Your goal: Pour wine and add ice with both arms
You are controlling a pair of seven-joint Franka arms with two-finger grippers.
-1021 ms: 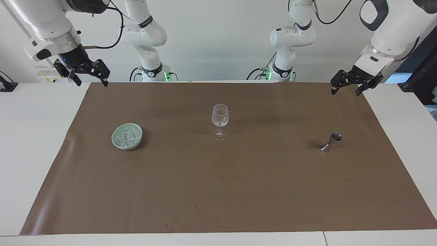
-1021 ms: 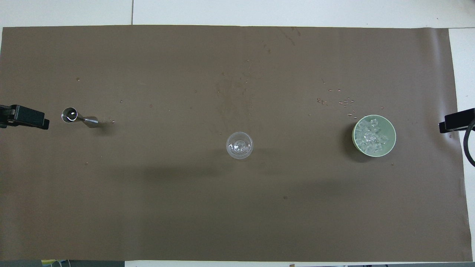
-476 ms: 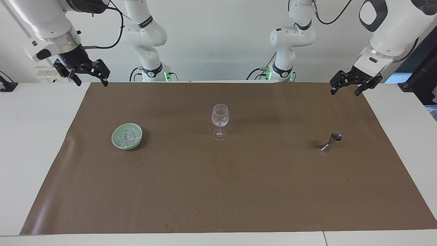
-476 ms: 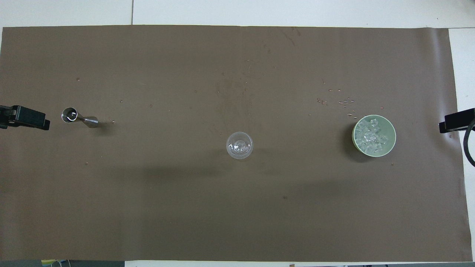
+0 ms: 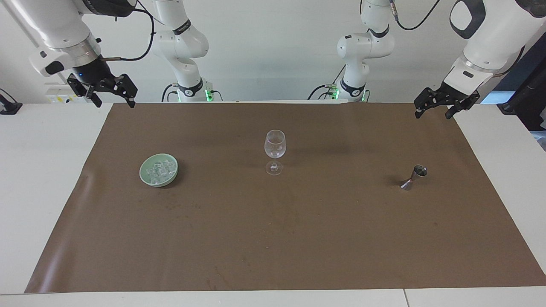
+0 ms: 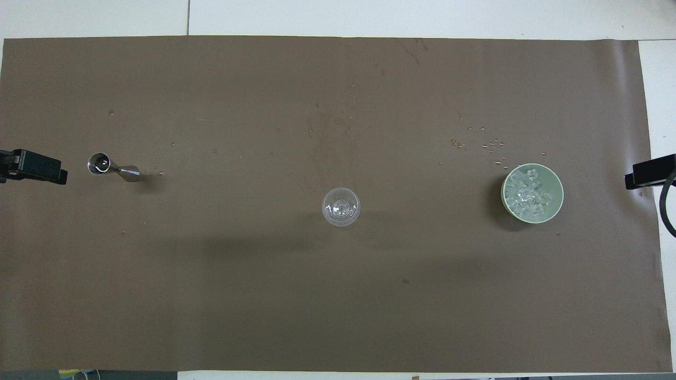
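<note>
Facing view: both grippers hang spread and empty, left gripper [image 5: 438, 107] and right gripper [image 5: 111, 97] over the mat's [image 5: 273, 238] robot-side corners. Wine glass [image 5: 274, 151] mid-mat looks fragile, so grab the stem.

Overhead: ice [image 6: 529, 194] sits heaped in the bowl [image 6: 554, 182] toward the right arm's edge; looks slippery. Metal measuring cup [image 6: 108, 166] by the left arm's edge, nothing blocking.

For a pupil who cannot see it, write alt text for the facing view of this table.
An empty wine glass stands mid-mat on a brown mat, with a pale green bowl of ice toward the right arm's end and a metal jigger toward the left arm's end. The right gripper and left gripper hang open and empty above the mat's corners nearest the robots.
</note>
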